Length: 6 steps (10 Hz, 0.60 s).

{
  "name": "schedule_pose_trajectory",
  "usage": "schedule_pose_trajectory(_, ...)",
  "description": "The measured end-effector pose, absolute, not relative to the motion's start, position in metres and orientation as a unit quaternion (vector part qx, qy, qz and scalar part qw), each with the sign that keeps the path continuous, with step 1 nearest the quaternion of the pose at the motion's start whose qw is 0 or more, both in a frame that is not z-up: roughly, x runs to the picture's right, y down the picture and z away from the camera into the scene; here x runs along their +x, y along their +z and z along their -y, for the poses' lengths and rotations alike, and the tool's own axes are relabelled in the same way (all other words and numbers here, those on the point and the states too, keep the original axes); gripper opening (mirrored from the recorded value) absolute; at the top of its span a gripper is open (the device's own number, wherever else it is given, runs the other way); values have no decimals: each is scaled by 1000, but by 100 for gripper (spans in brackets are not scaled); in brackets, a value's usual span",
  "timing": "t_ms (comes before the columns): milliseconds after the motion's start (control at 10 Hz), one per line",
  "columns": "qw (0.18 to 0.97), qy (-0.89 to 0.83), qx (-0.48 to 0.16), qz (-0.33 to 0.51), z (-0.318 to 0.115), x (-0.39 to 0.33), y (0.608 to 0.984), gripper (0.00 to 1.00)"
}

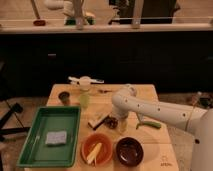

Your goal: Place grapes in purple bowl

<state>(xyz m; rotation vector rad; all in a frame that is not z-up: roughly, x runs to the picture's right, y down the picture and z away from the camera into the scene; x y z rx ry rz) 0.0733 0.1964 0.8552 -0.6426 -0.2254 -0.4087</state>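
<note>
The grapes [112, 121] show only as a small, dark, bumpy clump on the table [150, 95], close by the gripper [120, 125]. The gripper is lowered mid-table under the white arm [150, 107], and whether it is open, closed or gripping cannot be told. The purple bowl [129, 150], dark and glossy, sits nearer the front edge, beside an orange bowl [96, 150] of yellow sticks.

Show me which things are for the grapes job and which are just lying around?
For the job: dark purple-brown grape cluster, glossy round purple bowl, gripper by the grapes.
Lying about: round orange bowl with yellow sticks, green rectangular tray, small dark cup.
</note>
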Motion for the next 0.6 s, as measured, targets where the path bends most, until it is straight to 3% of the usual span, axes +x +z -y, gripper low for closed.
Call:
schedule_pose_trajectory(300,920,-205,-318,107,-199,72,857,76)
schedule_pose_trajectory(600,918,-212,-317,110,-200,71,857,47)
